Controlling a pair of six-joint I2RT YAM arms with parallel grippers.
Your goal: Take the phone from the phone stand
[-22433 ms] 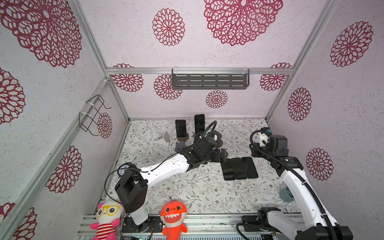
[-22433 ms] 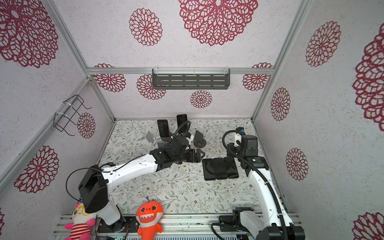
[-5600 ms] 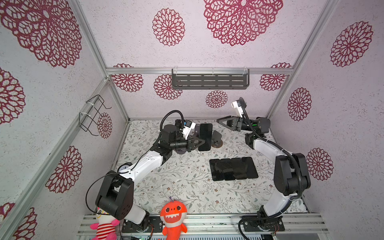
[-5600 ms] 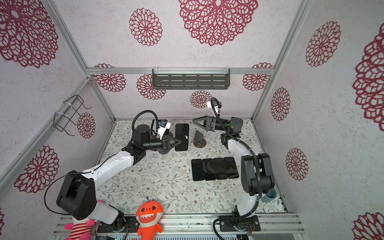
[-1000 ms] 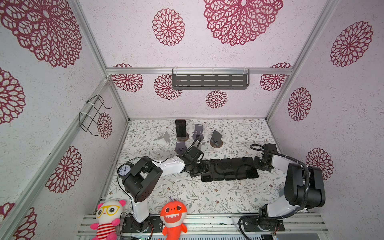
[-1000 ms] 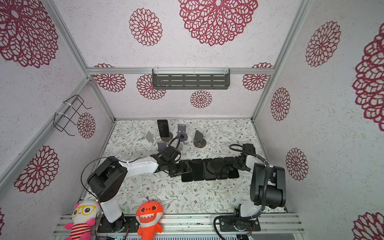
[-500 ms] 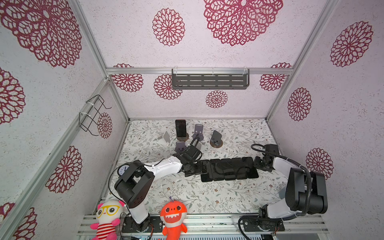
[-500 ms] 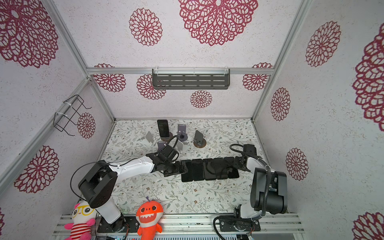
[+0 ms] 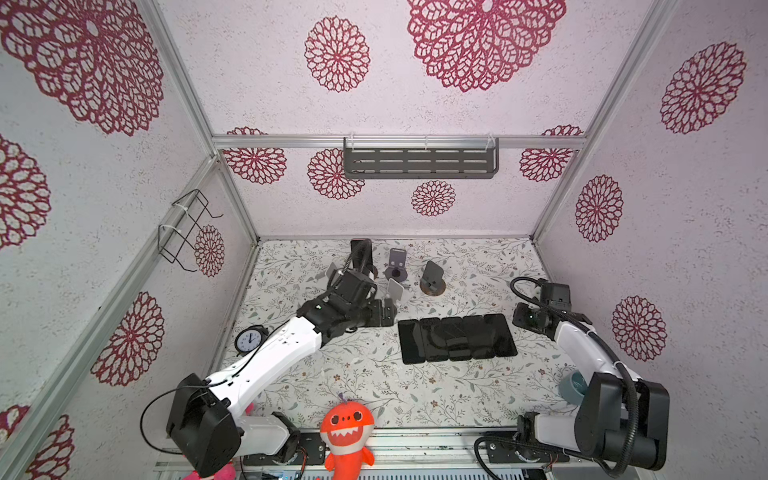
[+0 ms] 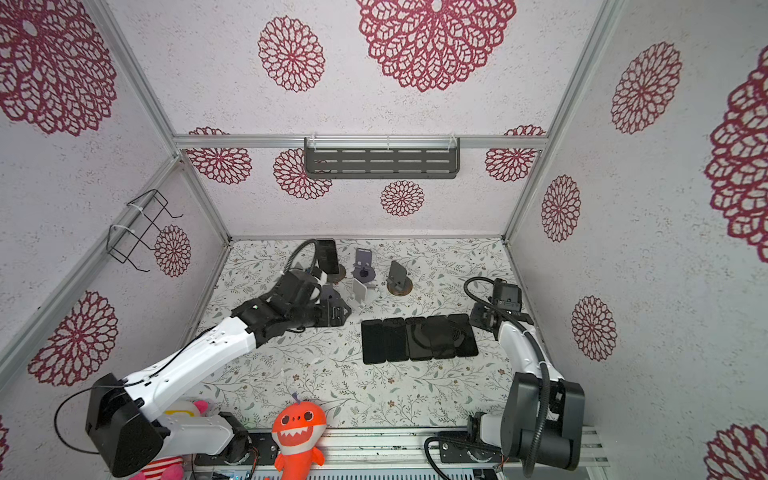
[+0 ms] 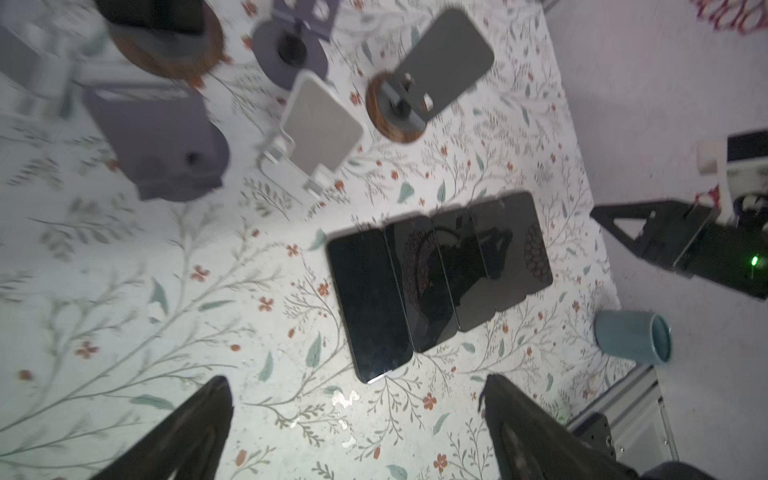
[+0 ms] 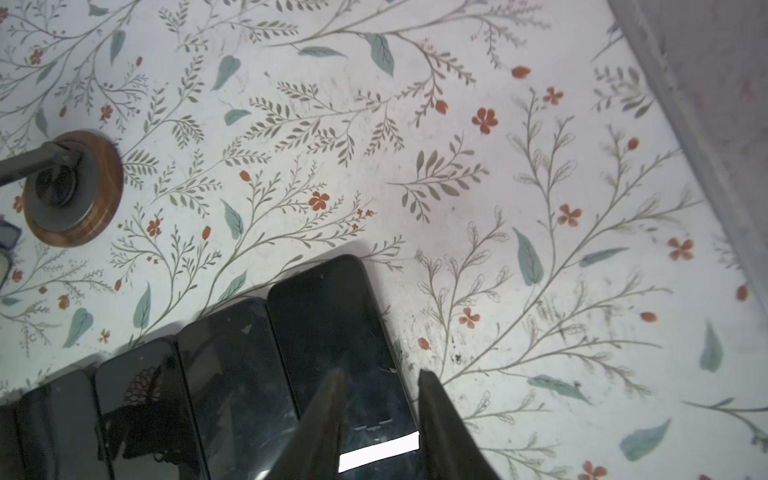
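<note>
A black phone [image 9: 360, 251] [image 10: 327, 254] stands upright on a phone stand with a round wooden base [image 10: 337, 274] at the back of the table; the left wrist view shows only its lower edge [image 11: 153, 16]. Several black phones [image 9: 457, 338] [image 11: 436, 274] lie flat side by side mid-table. My left gripper [image 9: 384, 311] [image 11: 355, 386] hangs open and empty just left of that row. My right gripper [image 9: 525, 318] [image 12: 381, 374] is open at the row's right end, its fingers over the edge of the last phone [image 12: 332, 324] and holding nothing.
Bare stands cluster at the back: a purple one [image 9: 397, 264], a dark plate on a wooden base [image 9: 432, 276] and a white one [image 9: 395, 291]. A clock [image 9: 250, 338] sits at the left, a blue cup [image 9: 572, 384] by the right arm, an orange plush [image 9: 347, 428] in front.
My left gripper has drawn back from the left end of the phone row. My right gripper's jaws have parted beside the row's right end.
</note>
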